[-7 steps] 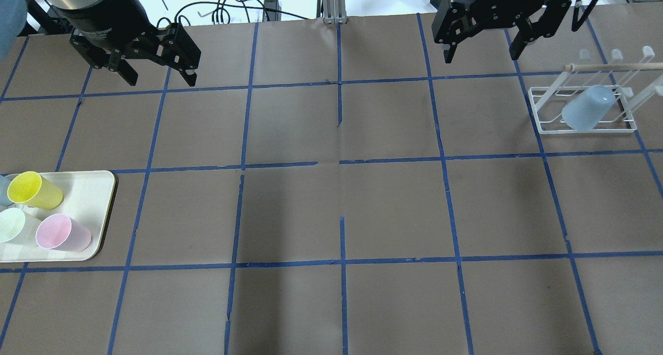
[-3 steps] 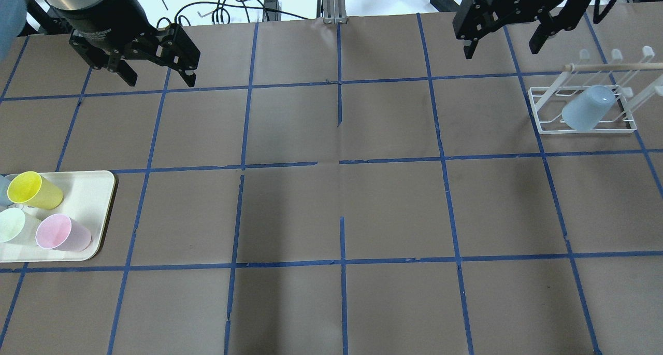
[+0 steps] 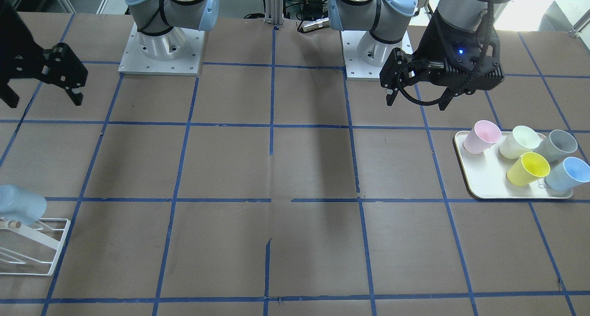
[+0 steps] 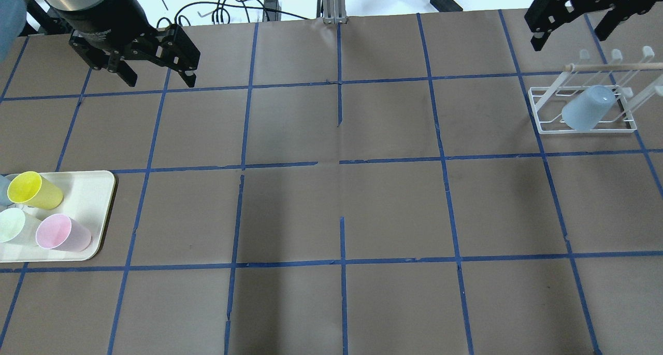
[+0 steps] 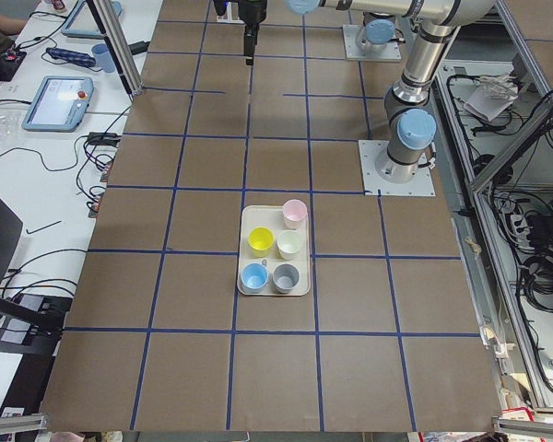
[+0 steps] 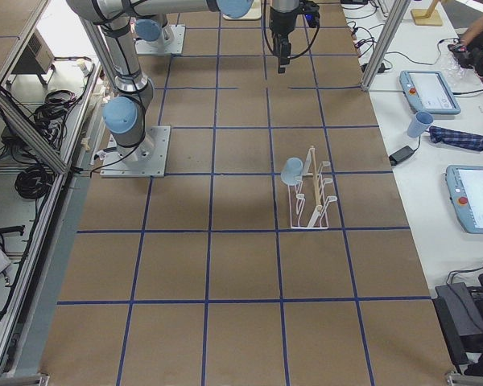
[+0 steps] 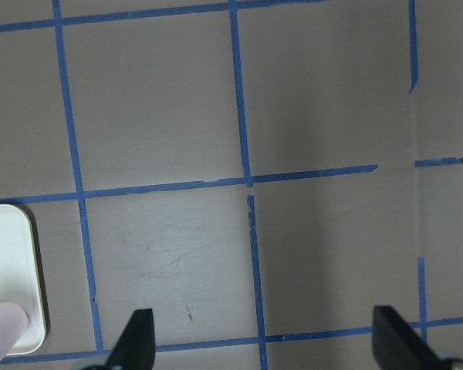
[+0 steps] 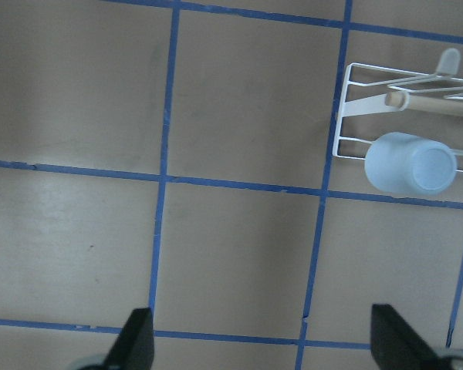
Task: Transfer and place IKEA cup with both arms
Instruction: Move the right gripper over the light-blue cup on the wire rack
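Left fingers (image 4: 184,67) hang spread wide and empty above the tabletop (image 4: 331,204), with the tray (image 4: 93,204) of cups off to one side. Right fingers (image 4: 539,31) are likewise spread and empty. The IKEA cup (image 4: 588,109) sits tilted, bottom up, on the white rack (image 4: 585,130) nearby, untouched.

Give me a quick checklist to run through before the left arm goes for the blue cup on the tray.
1. Left gripper open and empty: ok.
2. Right gripper open and empty, ready to receive: ok.
3. Blue cup standing mouth-up on the tray: ok.
4. Finger room around it: cannot tell. The yellow cup and the grey-blue cup stand close beside it.
5. Free peg on the rack: ok. The racked blue cup sits mouth-down on one peg, and the other pegs are bare.
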Controlling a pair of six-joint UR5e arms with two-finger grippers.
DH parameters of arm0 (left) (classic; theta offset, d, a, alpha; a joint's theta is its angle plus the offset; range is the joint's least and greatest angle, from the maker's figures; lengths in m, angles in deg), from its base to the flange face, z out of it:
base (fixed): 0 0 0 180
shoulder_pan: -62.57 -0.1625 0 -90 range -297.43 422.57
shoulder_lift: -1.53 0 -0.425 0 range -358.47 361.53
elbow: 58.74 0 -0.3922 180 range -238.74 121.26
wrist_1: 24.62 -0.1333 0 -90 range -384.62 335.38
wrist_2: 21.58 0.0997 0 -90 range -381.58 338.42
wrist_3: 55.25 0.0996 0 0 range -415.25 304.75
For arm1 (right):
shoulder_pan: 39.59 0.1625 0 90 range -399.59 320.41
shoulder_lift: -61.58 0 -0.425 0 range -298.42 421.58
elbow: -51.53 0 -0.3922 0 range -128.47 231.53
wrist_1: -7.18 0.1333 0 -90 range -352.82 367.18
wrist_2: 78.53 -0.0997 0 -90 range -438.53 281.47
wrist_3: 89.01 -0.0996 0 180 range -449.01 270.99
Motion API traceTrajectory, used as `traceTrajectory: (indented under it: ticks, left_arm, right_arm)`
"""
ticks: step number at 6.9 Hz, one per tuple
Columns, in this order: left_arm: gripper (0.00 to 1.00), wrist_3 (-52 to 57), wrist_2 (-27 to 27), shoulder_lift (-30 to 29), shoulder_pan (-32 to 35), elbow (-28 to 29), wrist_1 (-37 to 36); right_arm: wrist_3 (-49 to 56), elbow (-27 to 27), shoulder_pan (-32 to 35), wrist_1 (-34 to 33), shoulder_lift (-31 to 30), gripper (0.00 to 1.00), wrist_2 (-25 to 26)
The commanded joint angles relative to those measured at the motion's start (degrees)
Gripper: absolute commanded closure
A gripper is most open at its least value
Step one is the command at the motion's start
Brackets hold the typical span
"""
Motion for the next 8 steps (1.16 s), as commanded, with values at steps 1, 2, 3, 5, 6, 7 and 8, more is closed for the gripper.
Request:
traceTrajectory:
  ticks: [1, 2, 3, 5, 6, 7, 8]
  left_arm:
    - [0.00, 0.0, -0.1, -0.1, -0.1, 0.2, 0.0]
    - [0.00, 0.0, 0.0, -0.1, -0.1, 0.2, 0.0]
    - [0.00, 0.0, -0.1, -0.2, -0.1, 0.3, 0.0]
    - [0.00, 0.0, -0.1, -0.3, -0.1, 0.3, 0.0]
    - [0.00, 0.0, -0.1, -0.3, -0.1, 0.3, -0.1]
    - [0.00, 0.0, -0.1, -0.3, -0.1, 0.3, -0.1]
    - [0.00, 0.0, -0.1, -0.2, -0.1, 0.2, 0.0]
  right_arm:
    - [10.1, 0.1, -9.2, -0.8, 0.3, 0.00, -1.2]
    - [13.3, 0.0, -13.9, -0.8, 0.9, 0.00, -1.7]
    - [14.3, 0.0, -17.3, -0.9, 2.1, 0.00, -1.8]
    - [16.2, 0.0, -17.8, -5.0, 6.6, 0.00, -1.7]
    - [15.5, -0.1, -17.5, -6.4, 8.1, 0.00, -1.9]
    - [15.5, 0.7, -17.3, -9.5, 10.8, 0.01, -2.4]
    - [15.9, 2.0, -17.3, -12.4, 12.9, 0.01, -2.9]
